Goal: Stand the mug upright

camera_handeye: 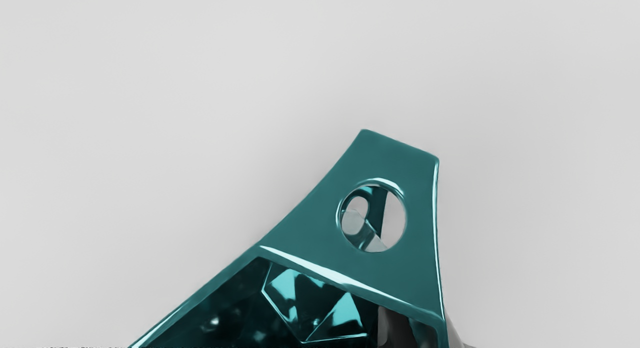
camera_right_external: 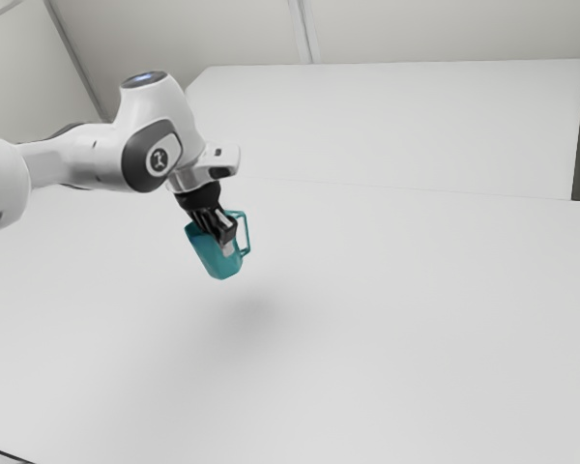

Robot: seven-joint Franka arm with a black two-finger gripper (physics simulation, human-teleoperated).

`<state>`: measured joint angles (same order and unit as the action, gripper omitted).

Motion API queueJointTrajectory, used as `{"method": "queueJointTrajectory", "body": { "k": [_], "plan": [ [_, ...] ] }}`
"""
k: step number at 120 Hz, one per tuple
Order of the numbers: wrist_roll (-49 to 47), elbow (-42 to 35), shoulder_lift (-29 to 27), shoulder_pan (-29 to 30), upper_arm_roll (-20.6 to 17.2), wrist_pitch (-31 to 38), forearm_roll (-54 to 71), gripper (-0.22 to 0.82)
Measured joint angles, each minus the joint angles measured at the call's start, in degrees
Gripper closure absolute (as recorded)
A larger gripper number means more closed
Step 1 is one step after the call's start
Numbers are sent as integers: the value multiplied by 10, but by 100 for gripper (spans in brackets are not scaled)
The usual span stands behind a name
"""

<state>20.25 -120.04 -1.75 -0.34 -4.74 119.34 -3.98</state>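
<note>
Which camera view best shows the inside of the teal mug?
The wrist view, since it looks past the mug's rim onto faceted inner walls. The exterior view gives its tilted outer wall and handle, partly behind the gripper.

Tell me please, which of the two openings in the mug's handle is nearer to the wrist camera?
The larger, round opening, near the rim of the mug; the smaller opening is seen through it.

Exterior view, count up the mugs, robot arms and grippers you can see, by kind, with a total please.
Teal mug: 1
White robot arm: 1
Black gripper: 1
Total: 3
</note>
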Motion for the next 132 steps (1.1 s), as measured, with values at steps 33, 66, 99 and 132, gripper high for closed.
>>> {"method": "queueJointTrajectory", "body": {
  "k": [33, 66, 99, 132],
  "plan": [
    [-56, -56, 28, 3, -1, 82, 7, 76],
    [-93, -73, 58, 0, -1, 133, 1, 75],
    [-113, -72, 73, 0, -1, 151, -7, 39],
    [-123, -66, 18, 0, -8, 140, -33, 11]
  ]
}}
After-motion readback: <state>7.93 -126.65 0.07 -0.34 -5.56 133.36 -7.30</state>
